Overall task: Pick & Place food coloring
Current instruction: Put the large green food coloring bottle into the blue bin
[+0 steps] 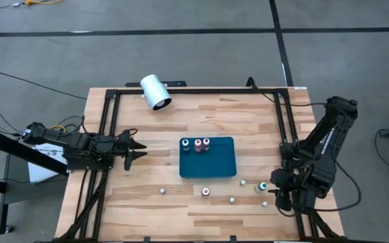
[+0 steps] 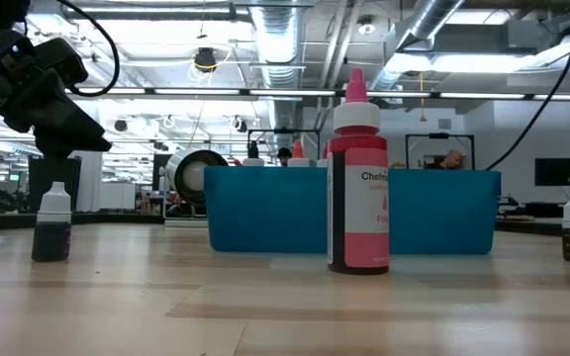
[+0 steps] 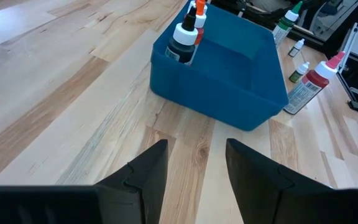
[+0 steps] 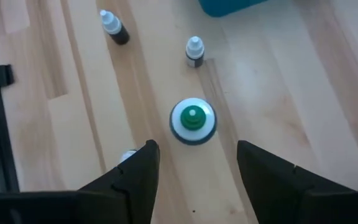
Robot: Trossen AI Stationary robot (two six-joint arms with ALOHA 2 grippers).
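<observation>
The teal tray (image 1: 215, 165) sits mid-table with three food coloring bottles (image 1: 197, 144) standing in its far left corner. Several more bottles stand loose on the wood near the table's near edge, among them a red-capped one (image 2: 358, 178) and a green-capped one (image 4: 193, 120). My right gripper (image 4: 197, 149) hangs open just above and beside the upright green-capped bottle (image 1: 263, 185), fingers pointing steeply down, touching nothing. My left gripper (image 3: 196, 152) waits open to the left of the tray (image 3: 229, 81), nothing between its fingers.
A big white cylinder (image 1: 155, 92) lies at the table's far edge. Two small white-capped bottles (image 4: 114, 28) (image 4: 194, 51) stand to the left of the green-capped one, and another small one (image 4: 128, 155) is close beside a right finger. A black frame rail (image 1: 286, 135) runs along the right.
</observation>
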